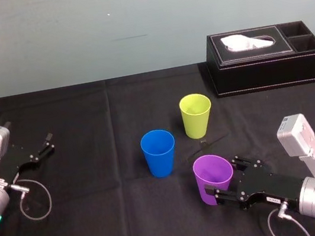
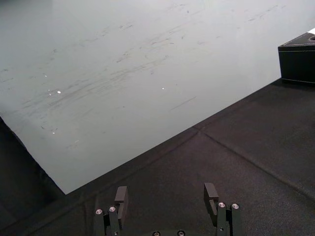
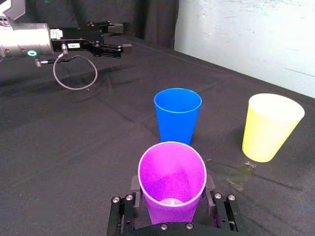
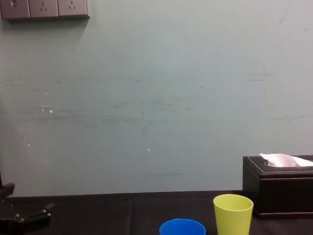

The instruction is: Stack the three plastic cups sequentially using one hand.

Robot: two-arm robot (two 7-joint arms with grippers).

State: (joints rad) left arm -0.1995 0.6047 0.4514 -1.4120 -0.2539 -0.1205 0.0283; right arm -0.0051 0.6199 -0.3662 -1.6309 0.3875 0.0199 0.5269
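Close in on the robot's right side, the right gripper [image 1: 221, 176] has its fingers pressed against both sides of the upright purple cup [image 1: 214, 182]. From that cup, the blue cup [image 1: 159, 152] stands at ten o'clock and the yellow-green cup [image 1: 196, 115] at twelve. Far off at nine o'clock, the left gripper [image 1: 47, 145] is spread open and holds nothing.

Lab bench, black cloth [image 1: 102, 222], bare wall [image 4: 156, 98]

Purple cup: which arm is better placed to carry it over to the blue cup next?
Right. The right gripper has its fingers clasped on the purple cup, close beside the blue cup. The left gripper sits open far off to the left, away from both cups.
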